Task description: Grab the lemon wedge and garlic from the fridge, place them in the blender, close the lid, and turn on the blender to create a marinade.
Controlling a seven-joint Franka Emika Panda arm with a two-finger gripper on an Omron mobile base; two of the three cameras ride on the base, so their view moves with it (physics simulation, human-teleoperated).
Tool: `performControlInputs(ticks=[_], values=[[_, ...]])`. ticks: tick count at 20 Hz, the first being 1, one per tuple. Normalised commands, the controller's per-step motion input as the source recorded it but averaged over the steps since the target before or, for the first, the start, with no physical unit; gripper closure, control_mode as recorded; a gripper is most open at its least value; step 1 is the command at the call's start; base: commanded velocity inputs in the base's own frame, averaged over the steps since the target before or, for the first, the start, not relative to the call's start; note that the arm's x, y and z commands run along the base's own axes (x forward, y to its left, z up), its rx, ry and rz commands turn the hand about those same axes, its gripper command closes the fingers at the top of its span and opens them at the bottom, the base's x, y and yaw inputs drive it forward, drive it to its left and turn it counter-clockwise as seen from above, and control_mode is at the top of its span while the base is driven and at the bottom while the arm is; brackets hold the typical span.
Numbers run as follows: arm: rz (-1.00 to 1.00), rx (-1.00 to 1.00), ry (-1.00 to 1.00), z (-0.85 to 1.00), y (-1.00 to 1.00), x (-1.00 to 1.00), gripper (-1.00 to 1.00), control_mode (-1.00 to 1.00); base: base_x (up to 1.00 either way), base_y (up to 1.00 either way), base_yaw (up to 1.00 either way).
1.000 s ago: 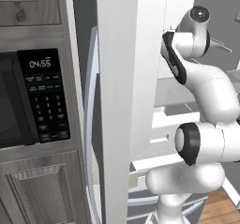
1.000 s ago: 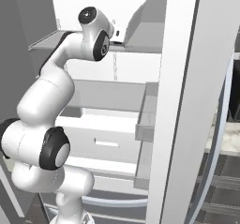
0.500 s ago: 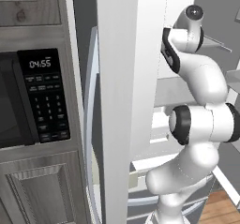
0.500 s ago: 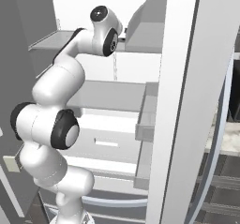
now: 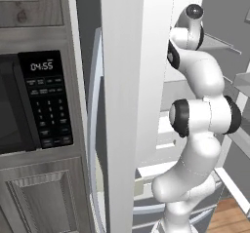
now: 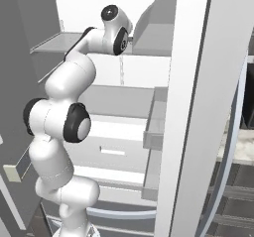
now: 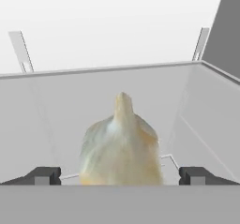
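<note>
You're parked at the open fridge [image 6: 149,37], arm reaching into the upper part; microwave [image 5: 34,103] sits off to the left in the left base view.

The fridge shelf [image 7: 197,120] is a pale grey floor with a white back wall behind it. The garlic [image 7: 120,145] stands on that shelf, dead ahead of the gripper [image 7: 120,175] and centred between the two fingertips [image 7: 44,175]. No lateral offset worth correcting.

Gripper is spread wide, nothing in it; each tip sits well outside the bulb's flanks, not touching.

Garlic's long axis runs base to tip, tip pointing up in the hand view, so roughly square to the closing line. You'd be squeezing across the fat part of the bulb, which is what you want.

Looks: cream to tan papery skin, whitish highlight near the shoulder, round body tapering to a short point. The bulb's lower edge is cut off at the bottom of the hand view, so I can't tell how far the tips are past it. My read: close from here, maybe a touch more advance first.

Lemon wedge: can't place it from these views.
</note>
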Motion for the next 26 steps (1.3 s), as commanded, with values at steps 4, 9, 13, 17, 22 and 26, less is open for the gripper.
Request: performControlInputs(ticks=[4,9,13,17,22,26], values=[[0.00,0.00,0.00,-0.04,-0.02,0.39,-1.00,-1.00,0.00,0.00,0.00],[0.00,0.00,0.04,-0.15,-0.11,0.12,-1.00,-1.00,0.00,0.00,0.00],[0.00,0.00,0.07,-0.19,-0.06,0.00,-1.00,-1.00,0.00,0.00,0.00],[0.00,0.00,0.06,-0.17,-0.01,0.05,1.00,-1.00,0.00,0.00,0.00],[0.00,0.00,0.02,-0.14,0.00,0.14,1.00,-1.00,0.00,0.00,0.00],[0.00,0.00,-0.04,-0.13,0.00,0.13,1.00,-1.00,0.00,0.00,0.00]])
